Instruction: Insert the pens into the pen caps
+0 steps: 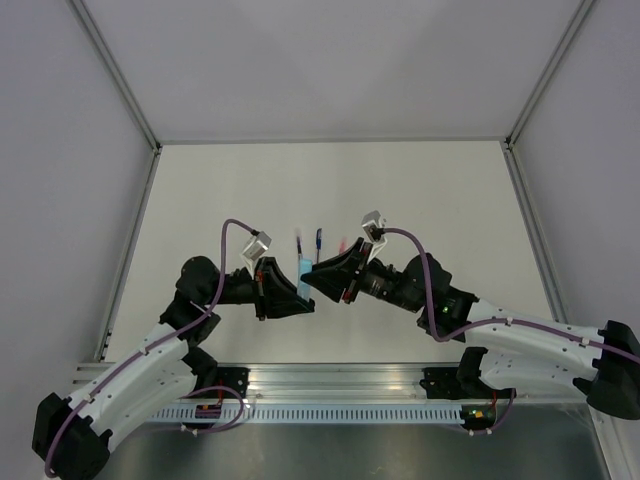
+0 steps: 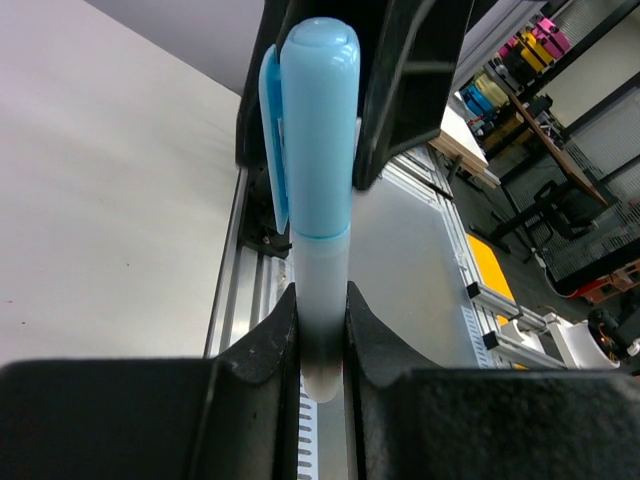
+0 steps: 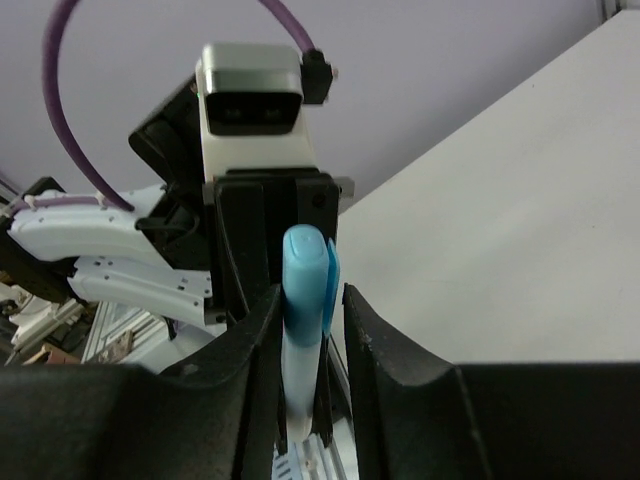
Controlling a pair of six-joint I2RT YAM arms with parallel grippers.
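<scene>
The left gripper (image 2: 320, 318) is clenched on the pale blue marker (image 2: 319, 265), its two fingers pinching the whitish barrel low down, so most of the marker stands out past the fingertips with the light blue cap (image 2: 320, 120) at the far end. The cap sits down on the barrel with no gap showing at the seam, so I judge the capping of this marker to be as good as done. The right gripper (image 3: 311, 300) meets it from the opposite side. The cap lies between its fingers, close against one finger, while a thin sliver of space shows between the cap's clip and the other finger. That reads as a loosened hold, not a clamp, though the margin is slim. Beyond both sets of fingertips, well apart from them on the table (image 1: 420, 200), lie a dark pen (image 1: 299, 240), a blue pen (image 1: 319, 239) and a pink pen (image 1: 343, 244). They are too small in the top view to tell whether they are capped. The step in hand looks like letting go of the seated cap. The next move calls for the right fingers to part enough to clear the clip, then draw back along the marker's axis without dragging the cap off, while the left grip holds firm. After that the marker can be laid down away from the thin pens.
</scene>
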